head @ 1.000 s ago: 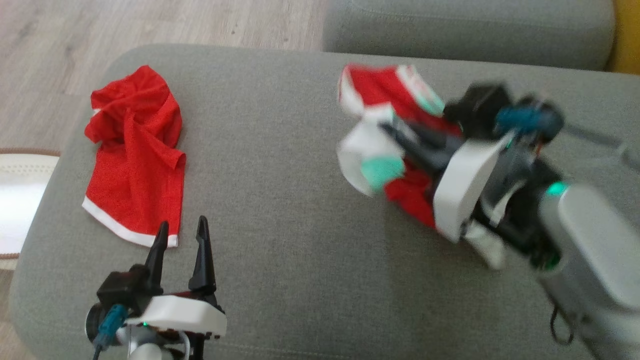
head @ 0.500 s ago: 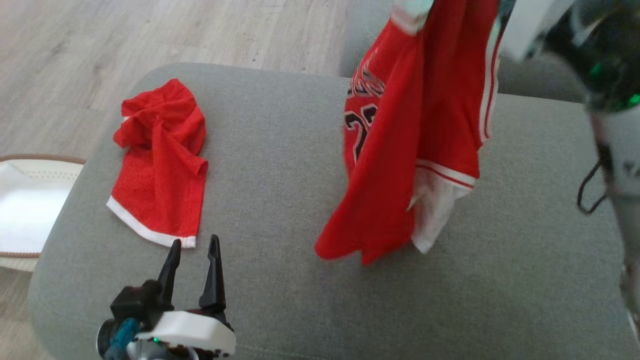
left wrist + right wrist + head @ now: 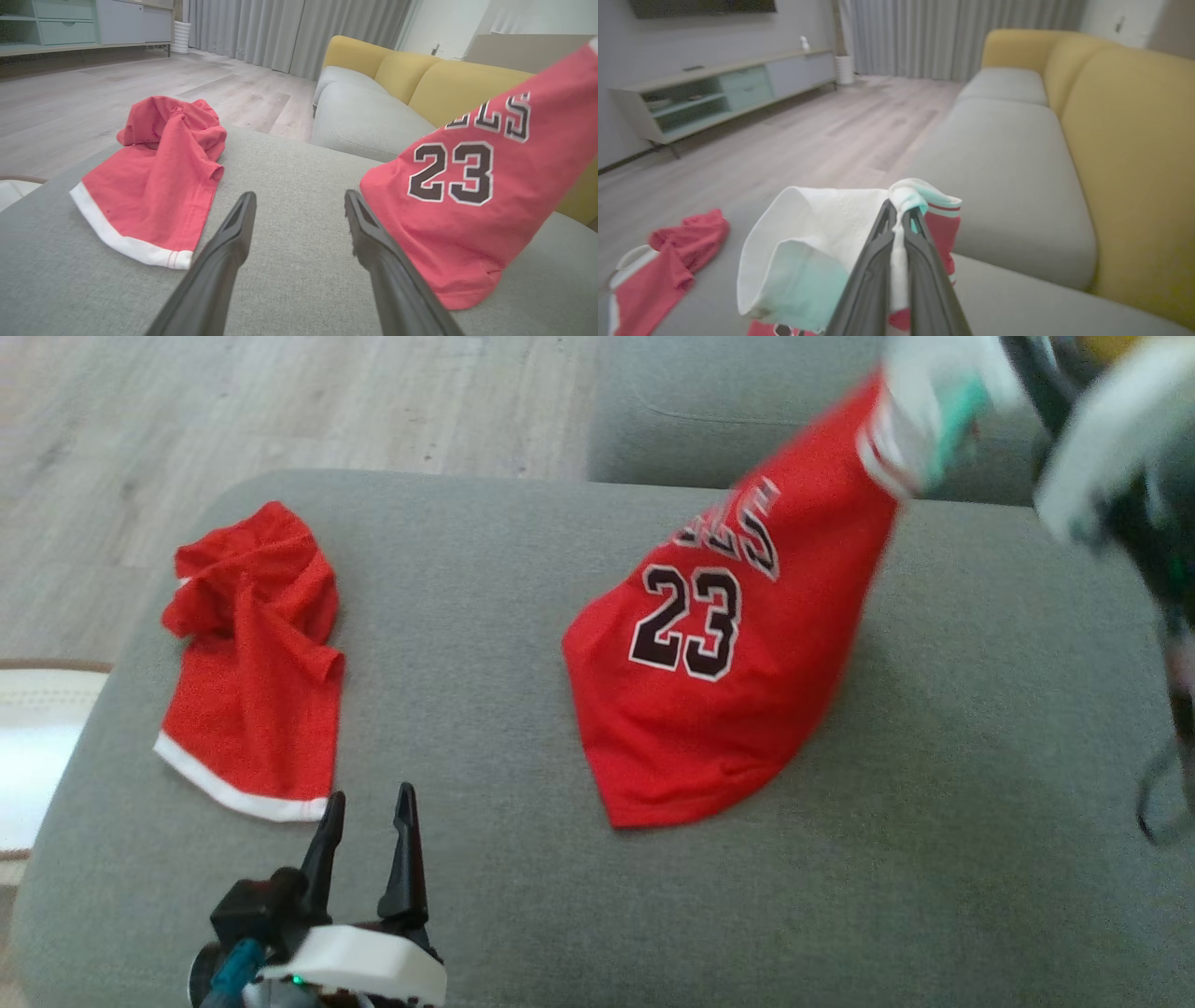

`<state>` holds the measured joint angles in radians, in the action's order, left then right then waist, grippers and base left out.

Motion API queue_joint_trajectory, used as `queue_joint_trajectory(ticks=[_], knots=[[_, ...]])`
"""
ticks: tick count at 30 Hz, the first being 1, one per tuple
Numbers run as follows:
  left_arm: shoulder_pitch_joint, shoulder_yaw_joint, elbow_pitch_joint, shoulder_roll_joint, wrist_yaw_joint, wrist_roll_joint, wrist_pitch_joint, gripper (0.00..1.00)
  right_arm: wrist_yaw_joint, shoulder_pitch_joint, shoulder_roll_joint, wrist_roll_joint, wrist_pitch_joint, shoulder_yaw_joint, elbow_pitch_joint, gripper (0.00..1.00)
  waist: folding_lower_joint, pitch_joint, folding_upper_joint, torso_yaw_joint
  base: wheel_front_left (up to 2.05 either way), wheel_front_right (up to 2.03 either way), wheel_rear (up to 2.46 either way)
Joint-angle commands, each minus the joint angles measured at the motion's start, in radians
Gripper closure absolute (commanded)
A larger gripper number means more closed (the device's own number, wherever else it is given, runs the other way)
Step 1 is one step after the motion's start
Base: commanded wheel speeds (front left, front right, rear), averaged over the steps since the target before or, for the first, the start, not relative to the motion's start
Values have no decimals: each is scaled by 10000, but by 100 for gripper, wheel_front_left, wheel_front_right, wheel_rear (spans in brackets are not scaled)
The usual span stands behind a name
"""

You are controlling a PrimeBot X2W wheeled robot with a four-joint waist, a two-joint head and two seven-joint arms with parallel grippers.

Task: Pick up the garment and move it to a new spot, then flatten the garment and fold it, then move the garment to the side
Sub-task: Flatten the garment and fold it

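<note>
Half a second ago the jersey (image 3: 709, 691) hung almost straight down in narrow folds. Now it slants out from the far right, its front turned toward you and its lower hem lying on the cushion. The camera has shifted a little too, so don't read that as the other things moving.

The grey seat cushion (image 3: 523, 905) carries everything. The jersey takes the middle right of it, with its top edge raised off the fabric. Red shorts (image 3: 252, 681) with a white hem lie crumpled at the left, well apart from the jersey.

Your right gripper (image 3: 899, 210) is clamped tight on a white-and-mint trimmed edge of the jersey, which could be the collar or an armhole. Your left gripper (image 3: 371, 793) stands spread and empty at the near left, just beside the shorts' hem.

I'd expect the jersey to be light, limp and a bit slick, so it will likely swing and bunch rather than hold a shape. To flatten it, the shoulders or the two hem corners look like the best places to take hold.

The chest reads "23" in black edged with white. Above it are letters ending in "LS", with the rest out of sight. No maker's label can be read.
</note>
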<state>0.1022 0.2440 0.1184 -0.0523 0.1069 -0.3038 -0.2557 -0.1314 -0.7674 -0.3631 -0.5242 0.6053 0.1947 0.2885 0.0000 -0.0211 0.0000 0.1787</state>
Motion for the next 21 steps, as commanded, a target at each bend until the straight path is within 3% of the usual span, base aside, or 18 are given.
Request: queue_joint_trajectory(ticks=[1,9,17,21], knots=[[-310,-313,-372,20,65,-54,-61,0,7,162,-246,202,-79,-185,-324,100,0,88,0,-142,0,0,0],[-434,-144,-303,20,-3,-91,-61,0,7,3151,-1248,1218,157,-1088,-1054,100,0,458,0,-643,0,0,0],[-589,130,-232,20,-9,-163,-61,0,7,5360,-1296,1739,822,-1116,-2437,100,0,744,0,-1057,0,0,0],[-706,192,-190,20,-24,-127,-61,0,7,5910,-953,2330,912,-1491,-2523,100,0,829,0,-1136,0,0,0]])
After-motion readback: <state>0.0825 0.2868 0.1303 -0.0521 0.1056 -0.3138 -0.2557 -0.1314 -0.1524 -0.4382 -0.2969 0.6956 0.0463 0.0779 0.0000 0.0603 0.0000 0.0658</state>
